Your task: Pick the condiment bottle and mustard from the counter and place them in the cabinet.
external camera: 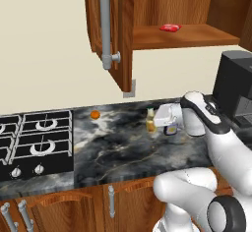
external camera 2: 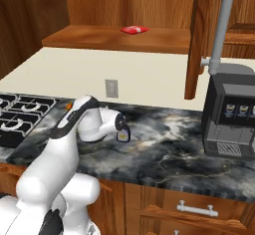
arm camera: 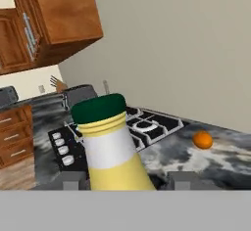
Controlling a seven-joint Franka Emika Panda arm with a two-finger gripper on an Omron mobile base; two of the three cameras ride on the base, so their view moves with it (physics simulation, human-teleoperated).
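The mustard (external camera: 150, 120) stands upright on the counter (external camera: 123, 147), yellow with a dark green cap. My gripper (external camera: 155, 121) reaches in level from the right. In the hand view the mustard (arm camera: 113, 149) fills the gap between the fingertips (arm camera: 73, 180) of my gripper (arm camera: 128, 180), which is still open around it. The condiment bottle (external camera: 171, 128), dark with a light label, stands just under my hand, and the condiment bottle (external camera 2: 123, 135) also shows from the right base camera. The cabinet (external camera: 197, 35) hangs above with its door (external camera: 106, 24) swung open.
A small red packet (external camera: 170, 27) lies on the cabinet shelf. An orange ball (external camera: 95, 114) sits on the counter left of the mustard. The black stove (external camera: 34, 137) is at the left. A dark coffee machine (external camera 2: 231, 112) stands at the right.
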